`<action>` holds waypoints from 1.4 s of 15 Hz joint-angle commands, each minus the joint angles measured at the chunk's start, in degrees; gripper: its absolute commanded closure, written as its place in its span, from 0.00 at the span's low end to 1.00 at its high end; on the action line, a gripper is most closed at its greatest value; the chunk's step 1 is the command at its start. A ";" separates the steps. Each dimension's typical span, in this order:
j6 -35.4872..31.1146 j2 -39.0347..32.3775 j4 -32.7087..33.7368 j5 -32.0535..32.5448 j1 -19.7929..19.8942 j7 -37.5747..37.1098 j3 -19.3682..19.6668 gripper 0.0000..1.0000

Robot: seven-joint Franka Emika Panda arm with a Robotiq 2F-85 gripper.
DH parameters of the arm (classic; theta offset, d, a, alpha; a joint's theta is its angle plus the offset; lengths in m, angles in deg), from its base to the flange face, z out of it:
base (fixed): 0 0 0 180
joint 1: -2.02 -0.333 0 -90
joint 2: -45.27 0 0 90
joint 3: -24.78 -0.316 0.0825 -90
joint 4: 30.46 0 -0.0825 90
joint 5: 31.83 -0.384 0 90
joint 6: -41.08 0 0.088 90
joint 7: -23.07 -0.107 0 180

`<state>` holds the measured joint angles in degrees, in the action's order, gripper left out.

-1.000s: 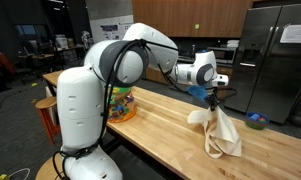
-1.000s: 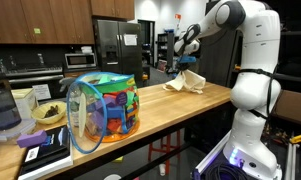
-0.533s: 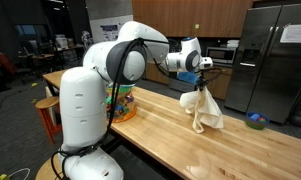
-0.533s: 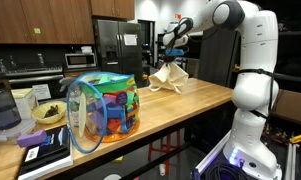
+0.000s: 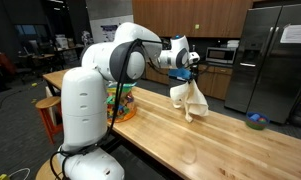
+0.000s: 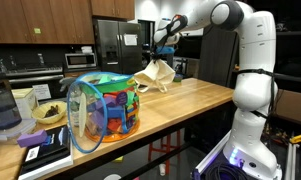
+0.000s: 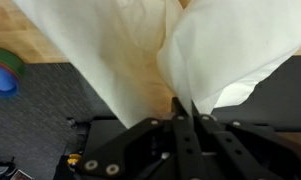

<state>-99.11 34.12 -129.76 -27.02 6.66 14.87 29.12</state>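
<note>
The jaws pinch shut on the top of a cream cloth (image 5: 193, 98), which hangs bunched (its folds flaring out) over the wooden counter (image 5: 240, 142).

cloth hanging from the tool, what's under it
Wooden countertop lies below the cloth, which is pinched in the shut tool. In the wrist view the cloth covers most of what lies beneath.

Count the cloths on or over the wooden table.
1. A cream cloth hangs from the shut gripper over the table. Another could be hidden behind the robot's arm.
</note>
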 commanded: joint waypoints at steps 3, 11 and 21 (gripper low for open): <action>-3.84 5.81 -7.44 -0.58 0.37 5.96 0.12 0.99; -8.35 14.31 -22.56 1.74 6.78 4.16 7.31 0.99; -13.09 14.57 -26.50 6.80 14.69 3.36 14.38 0.99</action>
<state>-110.89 47.45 -154.51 -22.05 21.45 19.36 43.95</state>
